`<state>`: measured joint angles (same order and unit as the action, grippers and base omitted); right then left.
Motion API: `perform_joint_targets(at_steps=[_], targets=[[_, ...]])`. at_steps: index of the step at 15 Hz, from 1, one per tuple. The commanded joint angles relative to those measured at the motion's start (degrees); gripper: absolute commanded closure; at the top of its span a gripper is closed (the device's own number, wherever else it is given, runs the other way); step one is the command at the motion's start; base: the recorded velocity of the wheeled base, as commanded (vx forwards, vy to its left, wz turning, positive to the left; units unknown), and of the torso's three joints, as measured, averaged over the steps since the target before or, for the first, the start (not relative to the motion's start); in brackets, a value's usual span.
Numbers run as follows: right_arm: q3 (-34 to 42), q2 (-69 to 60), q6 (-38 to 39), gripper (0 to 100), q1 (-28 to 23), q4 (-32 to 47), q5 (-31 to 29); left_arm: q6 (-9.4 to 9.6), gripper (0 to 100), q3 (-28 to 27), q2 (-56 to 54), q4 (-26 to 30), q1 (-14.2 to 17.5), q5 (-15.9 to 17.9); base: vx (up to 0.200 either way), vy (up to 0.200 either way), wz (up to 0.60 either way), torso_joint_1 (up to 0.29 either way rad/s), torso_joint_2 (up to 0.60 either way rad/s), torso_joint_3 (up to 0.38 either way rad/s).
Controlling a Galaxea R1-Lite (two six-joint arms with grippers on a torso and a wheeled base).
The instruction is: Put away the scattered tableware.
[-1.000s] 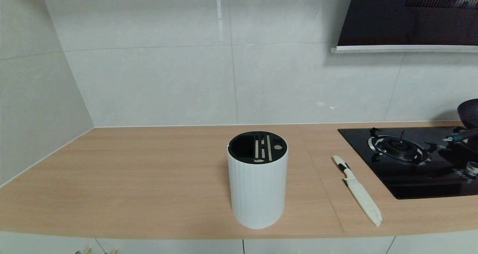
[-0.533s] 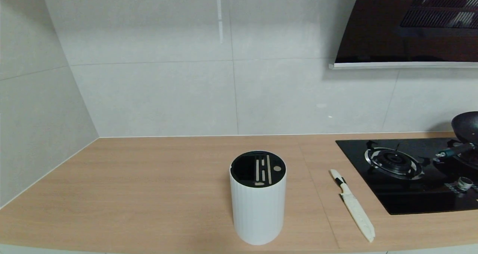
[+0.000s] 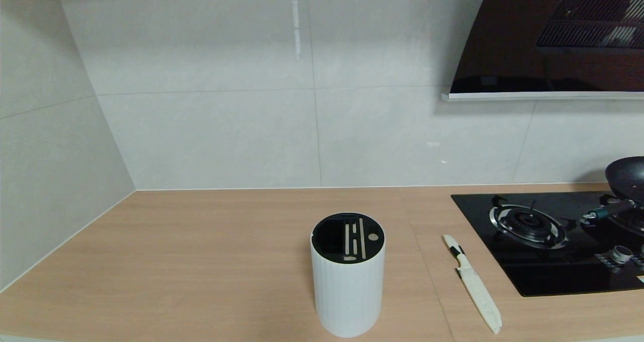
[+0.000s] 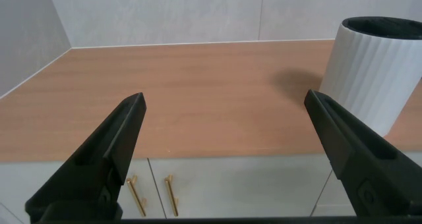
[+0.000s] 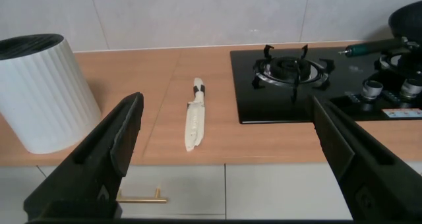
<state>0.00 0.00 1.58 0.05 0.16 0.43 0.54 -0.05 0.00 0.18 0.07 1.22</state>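
A white ribbed cylindrical knife holder [image 3: 347, 274] with a black slotted top stands on the wooden counter near its front edge; it also appears in the left wrist view [image 4: 369, 72] and the right wrist view [image 5: 41, 92]. A cream-coloured knife [image 3: 472, 283] with a black band on its handle lies flat on the counter between the holder and the stove, blade toward the front edge [image 5: 195, 113]. My left gripper [image 4: 224, 155] hangs open in front of the counter edge, left of the holder. My right gripper [image 5: 227, 161] is open too, off the counter's front edge, facing the knife.
A black gas stove [image 3: 548, 241] is set into the counter at the right, with a dark pan [image 3: 626, 173] on its far burner. A range hood [image 3: 548, 40] hangs above it. Tiled walls close the back and left. Cabinet fronts with gold handles [image 4: 151, 194] sit below the counter.
The head camera has tilted upward, so the whole scene sits lower in the picture. The holder and knife have not moved on the counter.
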Motion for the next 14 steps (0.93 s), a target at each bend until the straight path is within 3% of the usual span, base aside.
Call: perform_joint_targets(at_steps=[1,7,8,10,14], targets=[[0.0,0.1,-0.2,0,0.0,0.1,0.0,-0.01,0,0.0,0.0,0.0,0.0,0.0,0.000,0.000,0.00,0.000,0.00,0.000],[-0.4,0.2,-1.4,0,0.1,0.1,0.4,-0.01,0,0.0,0.0,0.0,0.0,0.0,0.000,0.000,0.00,0.000,0.00,0.000],[-4.0,1.5,-1.1,0,0.6,0.1,1.2,-0.01,0,0.0,0.0,0.0,0.0,0.0,0.000,0.000,0.00,0.000,0.00,0.000],[-14.2,11.5,0.9,0,2.3,0.5,3.3,-0.01,0,0.0,0.0,0.0,0.0,0.0,0.000,0.000,0.00,0.000,0.00,0.000],[-20.2,37.1,0.8,0,3.0,0.0,3.4,-0.01,0,0.0,0.0,0.0,0.0,0.0,0.000,0.000,0.00,0.000,0.00,0.000]])
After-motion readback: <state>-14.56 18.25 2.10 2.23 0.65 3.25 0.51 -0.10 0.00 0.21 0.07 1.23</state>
